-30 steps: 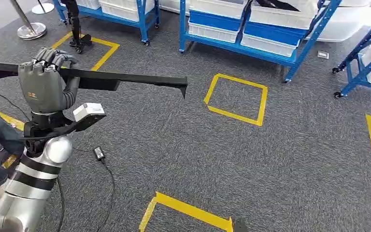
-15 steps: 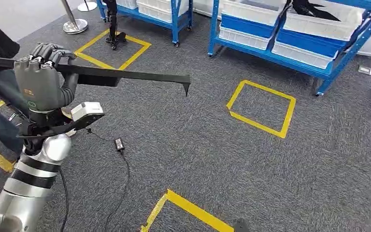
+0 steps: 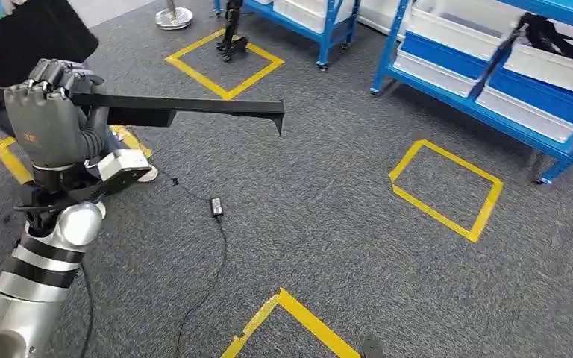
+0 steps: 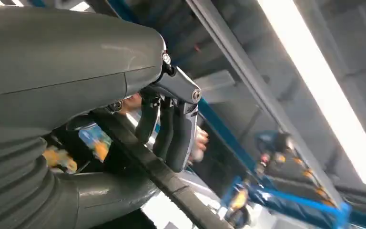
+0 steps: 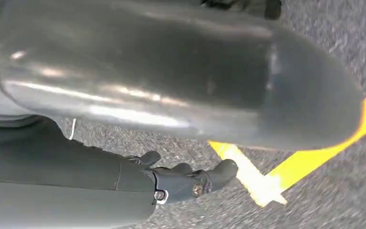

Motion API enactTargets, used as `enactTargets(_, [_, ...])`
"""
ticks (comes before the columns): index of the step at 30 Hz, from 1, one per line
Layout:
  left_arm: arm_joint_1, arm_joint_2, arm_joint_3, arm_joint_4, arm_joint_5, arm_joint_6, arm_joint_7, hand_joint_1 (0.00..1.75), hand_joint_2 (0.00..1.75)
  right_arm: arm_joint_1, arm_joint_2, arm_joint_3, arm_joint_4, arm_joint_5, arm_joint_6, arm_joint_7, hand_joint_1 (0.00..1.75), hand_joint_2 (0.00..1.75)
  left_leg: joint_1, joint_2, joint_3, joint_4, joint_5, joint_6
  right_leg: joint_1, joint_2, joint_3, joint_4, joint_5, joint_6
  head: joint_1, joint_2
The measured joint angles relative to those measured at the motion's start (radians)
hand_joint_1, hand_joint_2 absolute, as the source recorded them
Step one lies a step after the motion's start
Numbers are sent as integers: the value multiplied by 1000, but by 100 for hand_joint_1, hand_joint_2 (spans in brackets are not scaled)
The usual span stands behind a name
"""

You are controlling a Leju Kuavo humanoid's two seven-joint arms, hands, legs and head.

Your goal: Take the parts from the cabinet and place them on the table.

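Our left hand (image 3: 48, 127) is raised in front of us with its fingers (image 4: 171, 136) wrapped tight around a long black trim part (image 3: 186, 108), which we hold level above the grey carpet (image 3: 328, 224), its hooked end pointing to our right. Our right hand (image 5: 181, 179) hangs low over the carpet beside a strip of yellow floor tape (image 5: 267, 179), fingers loosely curled on nothing. Beyond the part stand blue racks with white bins (image 3: 485, 60), and a black power adapter (image 3: 216, 206) with its cable lies on the floor.

Left hand (image 3: 48, 123) raised, fingers clenched.
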Motion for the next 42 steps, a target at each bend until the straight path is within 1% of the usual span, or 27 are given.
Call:
enactTargets(3, [0,0,0,0,0,0,0,175,175,0,0,0,0,0,0,0,0,0,-1,-6,-1,0,1,1,0,2,-13,25,-9,-1,0,0])
enactTargets(4, [1,0,-1,0,-1,-1,0,175,175,1,0,0,0,0,0,1,0,0,-4,-30,-6,0,4,6,0,7,-56,105,-30,0,-1,0])
enactTargets(5, [0,0,-1,0,-1,-1,0,175,175,0,0,0,0,0,0,1,0,0,-7,-60,-9,0,9,8,3,10,-44,67,-2,5,0,0])
enactTargets(6, [-4,0,-1,0,-1,-2,0,175,175,-5,-4,0,0,1,0,2,0,0,-3,-103,-11,0,18,1,7,100,90,-197,99,2,-1,0])
enactTargets(7, [-6,0,-1,0,-1,-3,0,175,175,-6,-8,0,0,1,1,2,0,0,-9,-118,-14,2,20,-3,14,116,98,-216,103,-4,-2,0])
enactTargets(11, [-6,3,0,0,-2,-4,0,175,175,-9,-7,0,-1,1,4,5,0,0,-2,-163,-21,-13,38,-28,18,65,110,-225,115,-15,0,0])
enactTargets(12, [-7,5,0,0,-2,-4,0,175,175,-10,-6,0,-1,2,5,5,0,0,-4,-170,-22,-11,41,-32,5,53,111,-240,126,-19,-1,0])
enactTargets(14, [-10,11,1,1,-2,-5,0,175,175,-12,-3,0,-2,2,6,5,0,0,-13,-67,-49,35,-2,-29,5,34,118,-251,134,-24,-8,0])
enactTargets(15, [-13,10,1,1,-2,-5,0,175,175,-11,-3,0,-2,3,8,5,0,0,-12,-33,-73,90,-37,-35,5,21,118,-251,135,-27,-11,0])
enactTargets(17, [-12,9,0,3,-2,-6,0,175,175,-8,0,0,-2,3,8,7,0,0,-4,-1,-132,225,-99,-42,7,-6,117,-251,134,-26,-10,0])
enactTargets(19, [-12,9,0,7,-2,-11,0,175,175,-7,-1,-1,-2,3,7,12,0,0,3,8,-163,290,-113,-50,5,-34,114,-251,134,-26,-11,0])
enactTargets(20, [-13,10,0,10,-2,-13,0,175,175,-7,0,-1,-2,3,4,13,0,0,8,12,-147,265,-94,-55,3,-48,113,-251,133,-25,-10,0])
enactTargets(21, [-13,10,0,12,-2,-13,0,175,175,-8,2,-1,-2,3,-5,15,0,0,12,20,-104,192,-57,-60,0,-62,114,-250,131,-21,-11,0])
enactTargets(22, [-14,10,0,13,-2,-13,0,175,175,-9,3,-1,-2,2,-15,14,0,0,16,39,-48,98,-20,-65,-4,-75,115,-248,127,-16,-11,0])
enactTargets(23, [-17,10,-1,13,-3,-13,0,175,175,-9,4,-1,-2,1,-22,14,0,0,17,84,1,19,1,-71,-2,-85,117,-241,122,-7,-11,0])
enactTargets(24, [-21,9,-2,14,-3,-14,0,175,175,-9,0,-1,-2,0,-26,14,0,0,6,96,12,5,-10,-66,9,-93,111,-235,114,3,-15,0])
enactTargets(25, [-22,8,-3,16,-4,-14,0,175,175,-10,1,-1,-2,0,-30,14,0,0,8,78,9,2,-6,-51,10,-102,114,-234,112,7,-4,0])
enactTargets(28, [-25,10,-5,21,-4,-16,3,175,175,-13,3,-2,-5,-2,-35,11,0,0,2,38,1,0,-1,-31,3,-136,117,-235,110,13,-5,0])
enactTargets(30, [-33,5,-7,22,-5,-17,3,175,175,-14,5,-2,-5,-2,-39,6,0,0,8,18,0,-2,3,-18,-7,-39,87,-179,73,15,-2,0])
enactTargets(31, [-39,3,-9,26,-6,-21,3,175,175,-13,5,-2,-5,-2,-40,3,0,0,7,7,-2,-2,5,-13,-7,-11,51,-104,41,9,1,0])
enactTargets(33, [-42,-7,-15,32,-7,-23,2,175,175,-8,6,-2,-5,-2,-40,-2,0,0,3,-23,-4,-2,7,-8,-7,5,-38,67,-15,4,2,0])
enactTargets(34, [-41,-10,-17,35,-7,-24,2,175,175,-6,6,-2,-5,-2,-40,-4,0,0,1,-39,-5,-2,8,-6,-7,7,-65,108,-20,6,2,0])
enactTargets(36, [-42,-13,-20,39,-10,-26,1,175,175,-6,6,-2,-5,-2,-40,-6,0,0,-2,-69,-6,-2,10,-4,-6,12,-52,48,20,13,2,0])
enactTargets(37, [-44,-14,-21,42,-12,-26,1,175,175,-7,6,-2,-5,-2,-40,-6,0,0,-1,-83,-5,-2,11,-4,-5,22,-12,-41,63,17,1,0])
enactTargets(38, [-48,-16,-23,45,-12,-26,1,175,175,-7,6,-2,-5,-2,-40,-8,0,0,0,-96,-6,-2,13,-5,-5,55,33,-138,101,19,3,0])
enactTargets(39, [-53,-18,-25,46,-11,-26,1,175,175,-6,4,-2,-5,-2,-40,-9,0,0,1,-108,-8,-2,16,-9,-7,114,68,-215,118,15,1,0])
enactTargets(42, [-52,-25,-29,52,-8,-21,1,175,175,-5,6,-2,-5,0,-40,-15,0,0,3,-145,-17,-8,26,-27,3,81,78,-217,129,10,1,0])
